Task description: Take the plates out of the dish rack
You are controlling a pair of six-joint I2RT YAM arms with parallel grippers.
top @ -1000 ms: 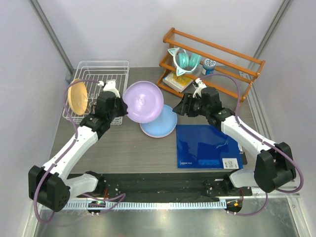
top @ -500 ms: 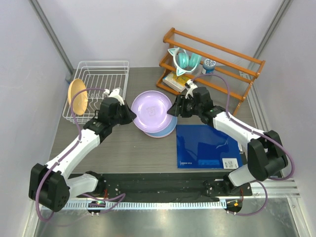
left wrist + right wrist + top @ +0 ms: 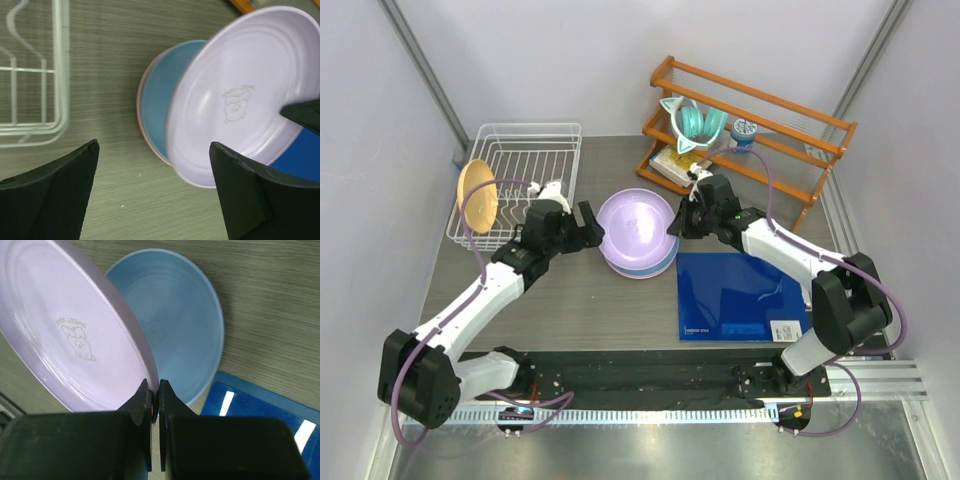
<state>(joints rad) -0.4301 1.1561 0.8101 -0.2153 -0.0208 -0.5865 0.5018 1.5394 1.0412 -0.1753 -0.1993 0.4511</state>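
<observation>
The lavender plate [image 3: 638,226] hangs tilted over the blue plate [image 3: 642,266], which lies on a pink plate [image 3: 140,112] whose rim alone shows. My right gripper [image 3: 676,222] is shut on the lavender plate's right rim [image 3: 145,360], fingertips pinched at the right gripper [image 3: 155,389]. My left gripper [image 3: 588,224] stands open just left of that plate, and in its wrist view the left gripper [image 3: 155,192] has table, the blue plate and the lavender plate's rim between its fingers. A yellow-orange plate [image 3: 477,195] stands upright at the left side of the white dish rack [image 3: 532,135].
A blue mat [image 3: 740,295] lies right of the stacked plates. The orange wooden shelf [image 3: 760,115] at the back right holds teal headphones [image 3: 692,122], a spool and a book. The rack's wire corner [image 3: 57,75] is close to my left gripper.
My left gripper let go of the lavender plate and opened. My right gripper moved in and shut on its right rim. The plate came down over the blue plate.
</observation>
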